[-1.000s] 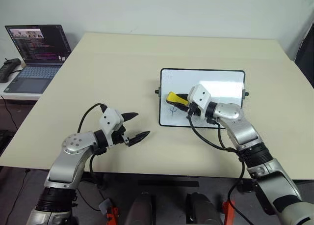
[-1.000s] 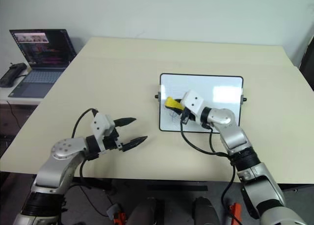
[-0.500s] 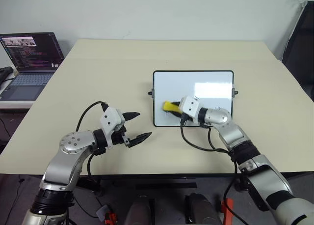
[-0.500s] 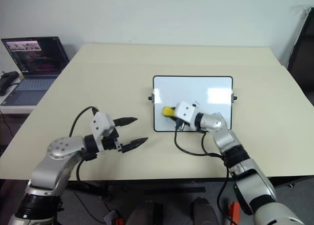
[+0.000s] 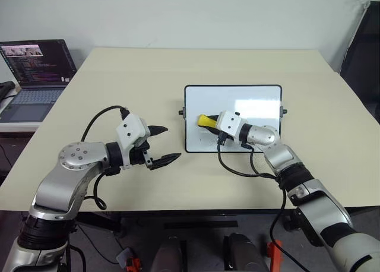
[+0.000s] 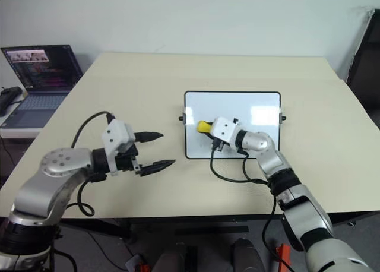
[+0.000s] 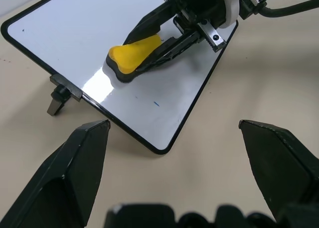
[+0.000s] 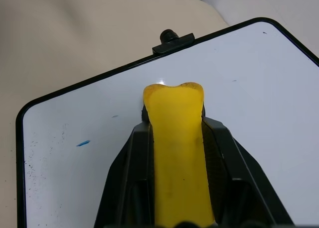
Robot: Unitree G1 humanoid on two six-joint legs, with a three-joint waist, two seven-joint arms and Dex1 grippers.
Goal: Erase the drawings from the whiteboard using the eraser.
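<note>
Nearest you, your left gripper (image 5: 160, 145) hangs over the bare front of the table (image 5: 119, 94), its two black, pointed fingers spread wide apart and holding nothing. It sits well to the left of the whiteboard (image 5: 255, 100).

A little further in, your right gripper (image 5: 209, 124) is clamped tight on the eraser (image 5: 206, 121), a smooth yellow block with a dark underside, its fingers pressed along both long sides. The eraser's dark face rests on the whiteboard near its left short edge, about midway up that side.

The whiteboard lies flat near the table's centre: a glossy white rectangle with a thin dark frame, rounded corners and a small black knob (image 7: 59, 97) on each short side. It throws back a bright glare patch. Of the drawings, you can see one short blue dash (image 8: 83, 143) near the board's front-left corner, beside the eraser, plus faint blue specks around it.

The table is a matte, pale beige slab. Beyond its far left corner an open laptop (image 5: 35, 70) with a lit screen sits on a lower side surface. A plain pale wall closes the room behind.
</note>
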